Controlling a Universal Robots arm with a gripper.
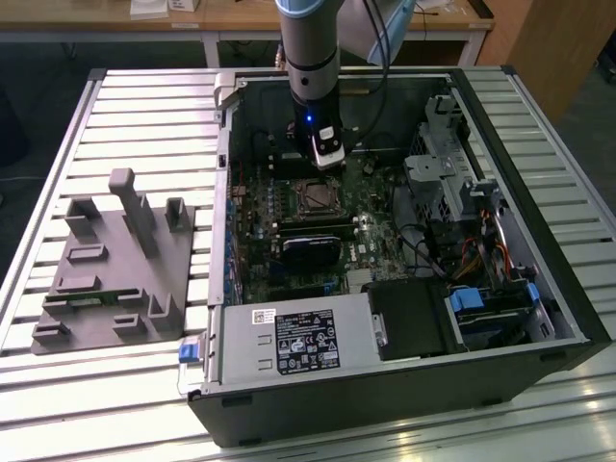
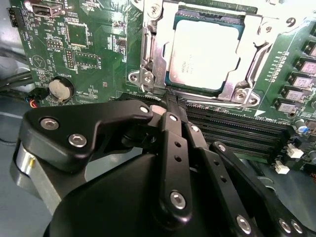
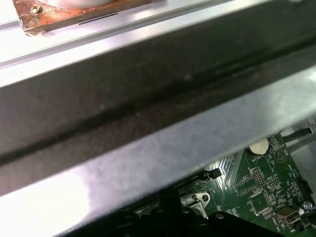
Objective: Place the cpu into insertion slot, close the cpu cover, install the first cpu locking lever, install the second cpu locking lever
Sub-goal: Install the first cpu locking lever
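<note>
Black gripper (image 2: 170, 101) linkages are seen nearest in the second wrist view, with the fingers drawn together to a narrow tip and nothing visibly held between them; the tip is set just at the near edge of the silver socket frame. Directly beyond it, the cpu (image 2: 205, 54) is seen lying flat in the insertion slot (image 2: 148, 74), its pale metal face showing through the square window of the cpu cover (image 2: 256, 59), which appears to be folded down over it. From this, the placing and the cover closing are judged as done, and the step in hand is judged to be a locking lever beside the frame, though the lever itself cannot be made out clearly. For that step to be done well, pressure should be applied to the lever alone, kept off the chip face and off the long black memory slots (image 2: 237, 131) just beside the tip, and the lever should be guided sideways under its catch rather than forced straight down. Farther off, in the exterior view, the arm is seen reaching down into the open computer case (image 1: 539, 173), with the socket on the green motherboard (image 1: 252, 241) just below it and a grey fixture block (image 1: 115, 265) well apart on the slatted table (image 1: 144, 106).
</note>
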